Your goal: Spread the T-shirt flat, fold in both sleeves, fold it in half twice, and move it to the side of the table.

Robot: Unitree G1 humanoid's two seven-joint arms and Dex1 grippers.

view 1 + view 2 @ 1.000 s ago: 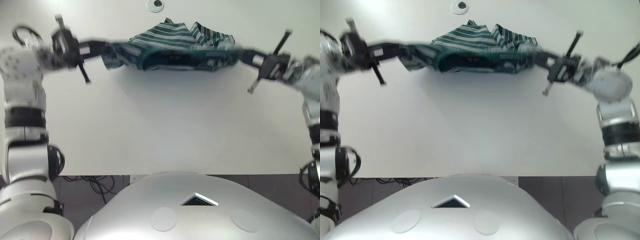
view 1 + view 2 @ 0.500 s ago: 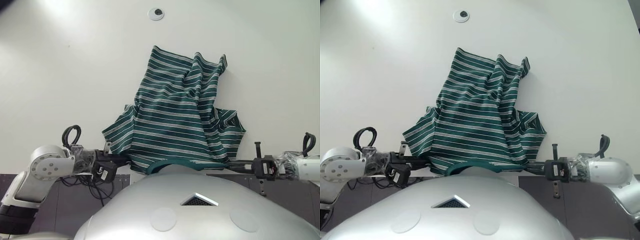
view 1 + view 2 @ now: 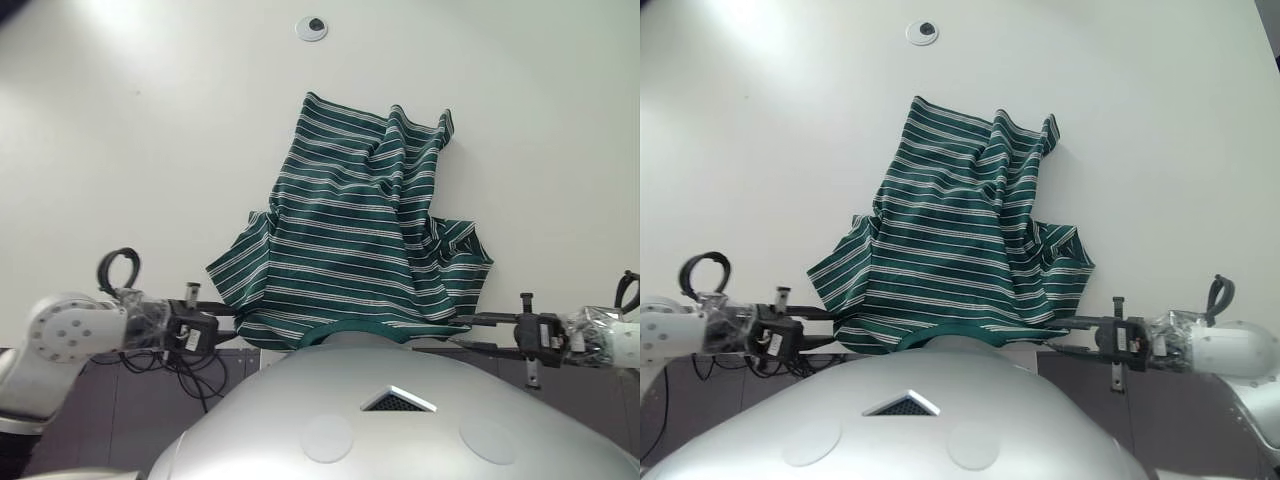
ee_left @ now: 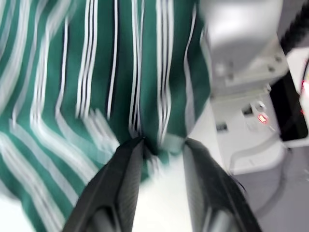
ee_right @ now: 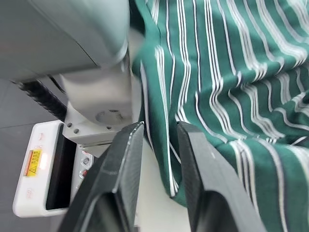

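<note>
- Progress is early: the T-shirt (image 3: 360, 240) lies on the table (image 3: 120, 150) with its collar at the near edge and its hem far out, roughly lengthwise in front of the robot.
- Spreading looks only partly done. The cloth is down, but the far half is narrower than the near half, and a ridge of bunched folds runs along the robot's right side from the hem toward the right sleeve (image 3: 465, 250).
- The left sleeve (image 3: 232, 272) lies out flatter, while the right one is crumpled against the body.
- The left gripper (image 3: 235, 325) sits low at the near table edge, just beside the shirt's near left corner. In the left wrist view its fingers (image 4: 126, 183) stand apart with a narrow gap, and the cloth edge lies at their tips rather than pinched between them.
- The right gripper (image 3: 465, 325) mirrors it at the near right corner. Its fingers (image 5: 123, 169) are likewise parted, with the shirt edge lying across the gap but not clamped.
- What seems left: smoothing the right side, folding in both sleeves, both halvings, and the move to the table's side.
</note>
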